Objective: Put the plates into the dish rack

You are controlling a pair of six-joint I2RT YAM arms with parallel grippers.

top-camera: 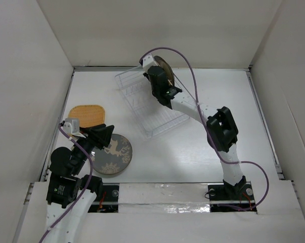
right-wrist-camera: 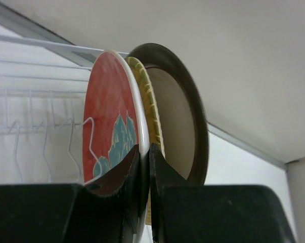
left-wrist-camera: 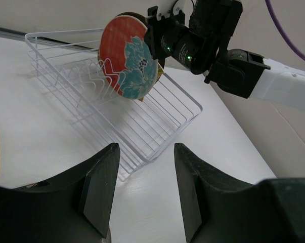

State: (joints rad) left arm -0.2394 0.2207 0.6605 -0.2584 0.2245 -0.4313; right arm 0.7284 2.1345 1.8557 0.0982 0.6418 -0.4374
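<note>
Three plates (left-wrist-camera: 128, 56) in dish rack (left-wrist-camera: 176, 133) — two outside.

The left arm (top-camera: 74, 169) and right arm (top-camera: 224, 132) are showing white link shells joined by black joint housings; a purple cable (top-camera: 191, 73) is trailing along each, green lights (left-wrist-camera: 168, 48) are glowing on the right wrist, and the left gripper (left-wrist-camera: 144, 152) is showing black wedge fingers.

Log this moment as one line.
right gripper: shut on red-and-teal plate, upright at dish rack | left gripper: open, empty | reindeer plate: on table

White table (top-camera: 185, 152) (white walls (top-camera: 157, 30) around)
</note>
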